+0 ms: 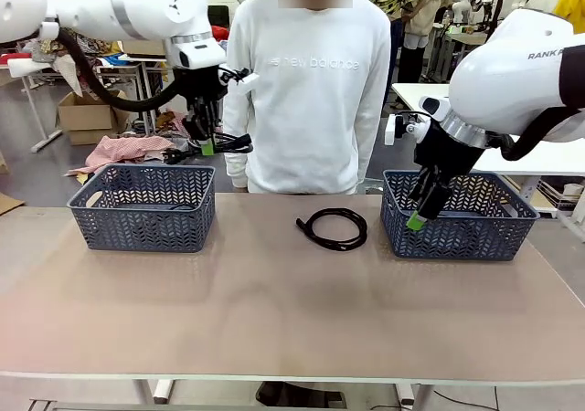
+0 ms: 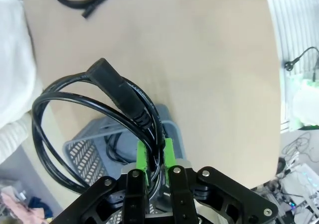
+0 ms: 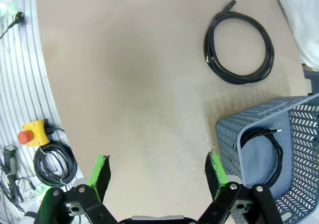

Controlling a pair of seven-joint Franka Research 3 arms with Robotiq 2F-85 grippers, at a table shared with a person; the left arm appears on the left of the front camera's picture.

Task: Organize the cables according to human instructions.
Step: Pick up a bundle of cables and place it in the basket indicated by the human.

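Our left gripper [image 1: 208, 146] is clamped tight on a coiled cable [image 2: 119, 92], plug just ahead of the pads, left basket [image 2: 84, 157] beneath the jaws. Our right gripper [image 3: 157, 169] gapes wide, holding nothing; a loose cable [image 3: 239, 47] lies well ahead of its jaws, a third cable [image 3: 264, 154] in the right basket [image 3: 299, 129] beside one finger

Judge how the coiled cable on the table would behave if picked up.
The thin black rubber cable coil is probably fairly springy: the similar coil in the left pincer holds its loops with little sag. Likely light, since a narrow pinch holds that one. Lying flat, it should drag rather than roll.
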